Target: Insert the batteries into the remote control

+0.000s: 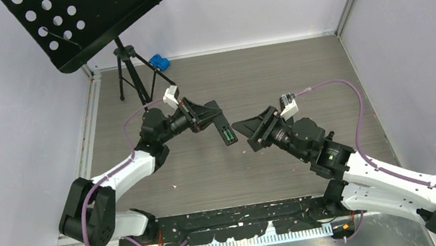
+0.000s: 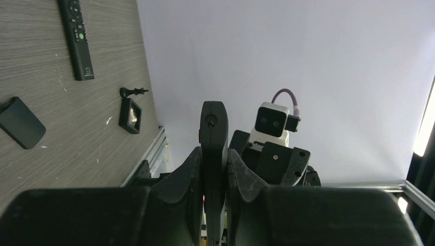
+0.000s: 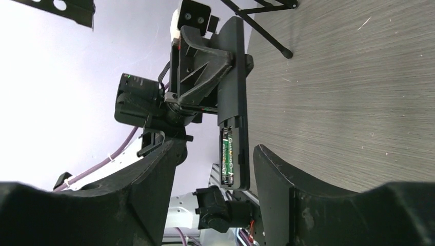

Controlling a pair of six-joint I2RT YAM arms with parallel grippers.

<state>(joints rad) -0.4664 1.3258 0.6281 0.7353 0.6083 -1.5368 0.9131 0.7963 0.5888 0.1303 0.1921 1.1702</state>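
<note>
Table (image 1: 260, 72): grey wood grain, closed in by pale walls (image 1: 237, 4) at the back and on both sides. Metal rails run along its edges. Most of the far half is open surface.

Music stand (image 1: 85, 19), perforated black tray on a tripod, fills the back left corner. Its feet reach toward the left arm. Small blue object (image 1: 158, 61) sits against the back wall.

Left wrist view shows a second remote (image 2: 77, 38), a flat black rectangle (image 2: 20, 123) and a small black box (image 2: 130, 115), lying apart on the wood.

Both arms meet mid-table, raised off the surface.

Left gripper (image 2: 213, 154) is pressed together on the remote control (image 3: 233, 77), pinching it near its closed end, with the open battery end toward the other arm.

Right gripper (image 3: 215, 148) is spread, fingers either side of that end, not touching it.

Batteries (image 3: 228, 159): green-labelled cells seated lengthwise in the uncovered compartment. Two are visible.
</note>
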